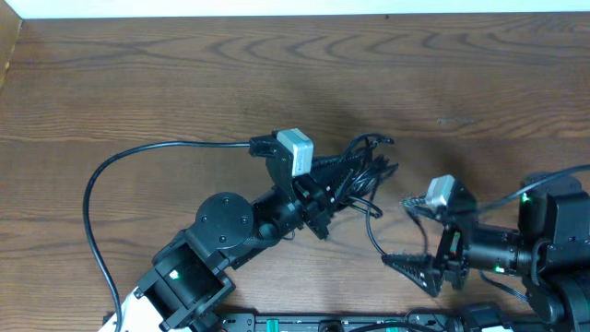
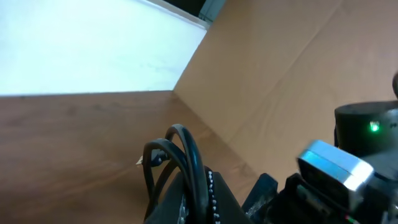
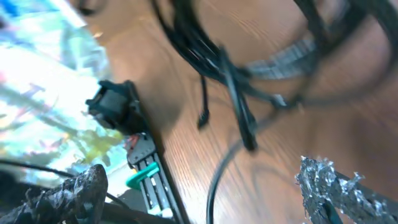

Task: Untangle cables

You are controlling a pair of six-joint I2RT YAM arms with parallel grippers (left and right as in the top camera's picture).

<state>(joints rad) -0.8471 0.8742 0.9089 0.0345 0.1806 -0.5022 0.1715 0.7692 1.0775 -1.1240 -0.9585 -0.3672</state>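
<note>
Seeing cables (image 1: 364, 169) bunched in one tangle above mid-table (image 1: 184, 74), right at the tip of the left gripper (image 1: 332, 191). Pinching them there, jaws pressed together (with loops poking up out of the grip in the left wrist view). Trailing one loose strand (image 1: 371, 231) down toward the right gripper (image 1: 412, 235), spread wide, holding nothing, near the tangle.

Risks, as judged from here:
- Closing right on several cords at once instead of the single strand. Hard to pick one out in the blurred right wrist view, with cords overlapping. Would then only cinch the tangle on pulling.
- Missing the strand outright: thin, hanging in the air, easy to lose under the tips.
- Pulling hard against the left clamp: could tighten loops rather than free them.
- Dragging the whole lot out of the left pinch, given a hold on maybe only a few loops (can't tell how many are caught).
- Tugging straight sideways: likely to swing the tangle instead of opening it.
</note>
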